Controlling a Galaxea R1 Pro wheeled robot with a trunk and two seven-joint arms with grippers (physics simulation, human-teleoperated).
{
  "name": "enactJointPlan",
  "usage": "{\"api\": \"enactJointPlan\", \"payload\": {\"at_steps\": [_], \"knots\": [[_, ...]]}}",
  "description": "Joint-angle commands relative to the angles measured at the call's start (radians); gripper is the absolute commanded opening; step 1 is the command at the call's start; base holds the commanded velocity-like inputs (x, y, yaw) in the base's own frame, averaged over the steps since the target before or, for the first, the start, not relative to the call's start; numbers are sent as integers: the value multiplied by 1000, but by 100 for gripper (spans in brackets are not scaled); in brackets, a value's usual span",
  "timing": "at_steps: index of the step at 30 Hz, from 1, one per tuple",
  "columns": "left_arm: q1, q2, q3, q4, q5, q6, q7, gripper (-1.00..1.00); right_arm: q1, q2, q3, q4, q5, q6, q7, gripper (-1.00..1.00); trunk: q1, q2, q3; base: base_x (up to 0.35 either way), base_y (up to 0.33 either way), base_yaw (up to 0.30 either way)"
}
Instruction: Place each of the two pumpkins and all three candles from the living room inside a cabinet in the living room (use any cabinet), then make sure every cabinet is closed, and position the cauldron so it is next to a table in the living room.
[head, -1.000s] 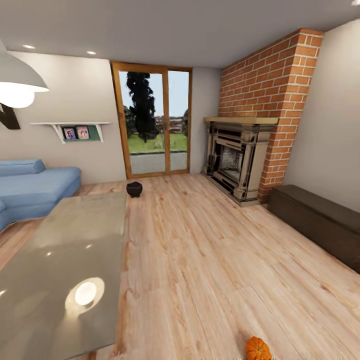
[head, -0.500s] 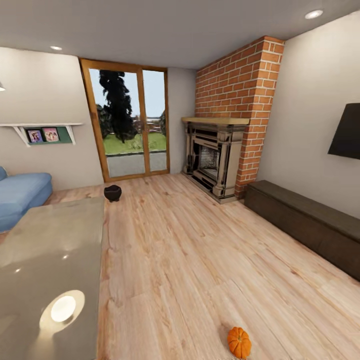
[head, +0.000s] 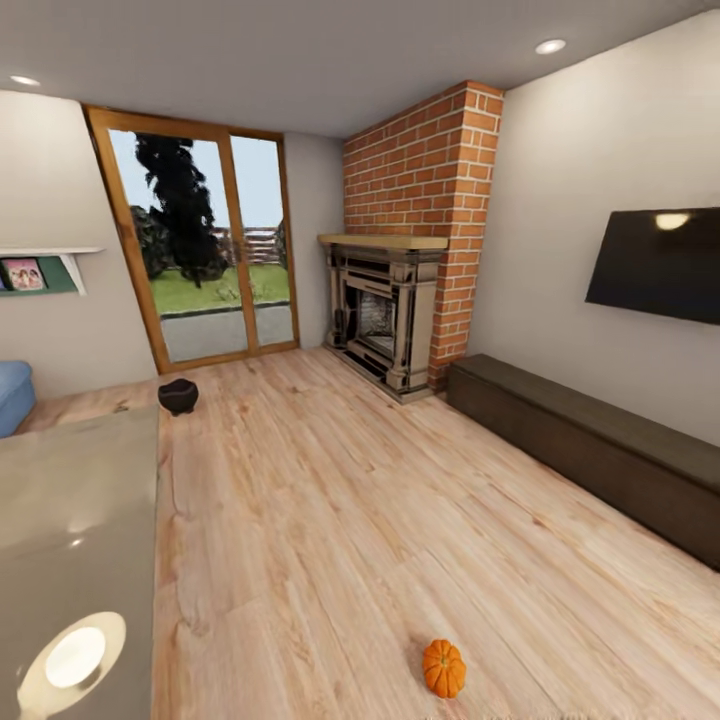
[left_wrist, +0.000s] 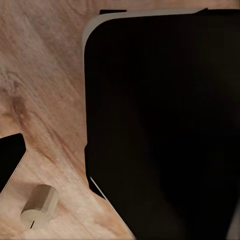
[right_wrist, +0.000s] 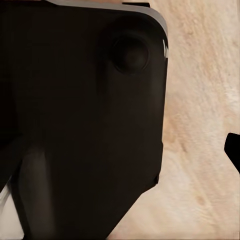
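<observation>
One orange pumpkin (head: 443, 668) sits on the wooden floor close in front of me. The small black cauldron (head: 178, 396) stands on the floor by the far corner of the glass-topped table (head: 70, 500), at the left of the head view. Along the right wall runs the long dark brown cabinet (head: 590, 440), with all its fronts shut. In the left wrist view a pale candle (left_wrist: 40, 205) stands upright on the floor beside a large black part of the robot (left_wrist: 165, 125). A dark tip shows at the edge of each wrist view; the fingers cannot be made out.
A brick fireplace (head: 385, 315) fills the far corner, with a glass patio door (head: 200, 250) to its left. A black TV (head: 655, 262) hangs above the cabinet. A blue sofa edge (head: 12, 395) shows at the far left. Open wood floor lies between table and cabinet.
The head camera has swung to the right, so everything has slid left in the view. The TV and more of the cabinet have come into sight. Nothing itself has moved.
</observation>
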Motion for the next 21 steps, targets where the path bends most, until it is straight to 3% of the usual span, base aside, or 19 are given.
{"api": "enactJointPlan", "payload": {"at_steps": [1,21], "knots": [[0,0,0,-1,1,-2,0,100,-1,0,0,1,1,-3,0,100,-4,7,2,0,0,-283],[0,0,-2,-1,-2,-2,0,100,-1,0,1,1,0,-3,0,100,-81,147,53,0,0,-274]]}}
